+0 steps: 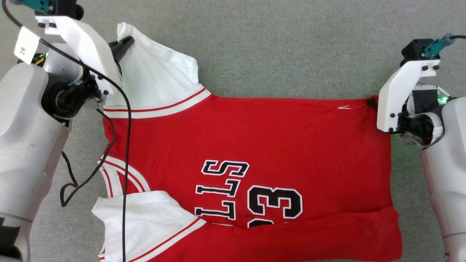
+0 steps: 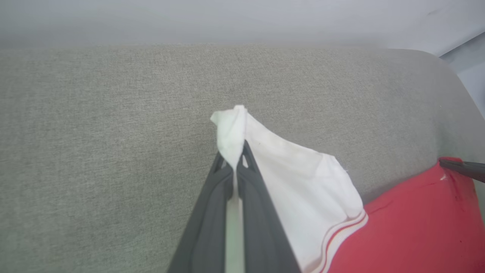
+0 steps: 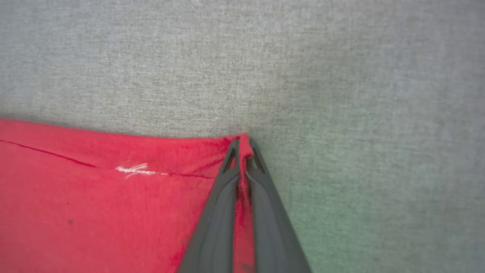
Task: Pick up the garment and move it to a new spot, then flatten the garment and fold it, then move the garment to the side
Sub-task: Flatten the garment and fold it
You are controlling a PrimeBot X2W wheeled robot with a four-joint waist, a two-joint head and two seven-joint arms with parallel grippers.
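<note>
While garment (image 1: 247, 145) lies spread front-up on grey surface (image 1: 291, 43), risks per view:

Head view: left gripper (image 1: 123, 45) at far white sleeve (image 1: 156, 80), right gripper (image 1: 372, 102) at far hem corner. Near hem lies doubled over, so uneven pull could skew fold.

Left wrist view: left gripper (image 2: 235, 159) pressed together, pinching only sleeve tip (image 2: 231, 129). Thin bite may slip.

Right wrist view: right gripper (image 3: 244, 151) nipping red corner (image 3: 245, 141). Small hold could pull free under tension.

garment (image 1: 255, 138) — on surface (image 1: 291, 43) | left gripper (image 1: 125, 43) at sleeve (image 1: 156, 76) | right gripper (image 3: 244, 148) at hem corner (image 3: 227, 143)
</note>
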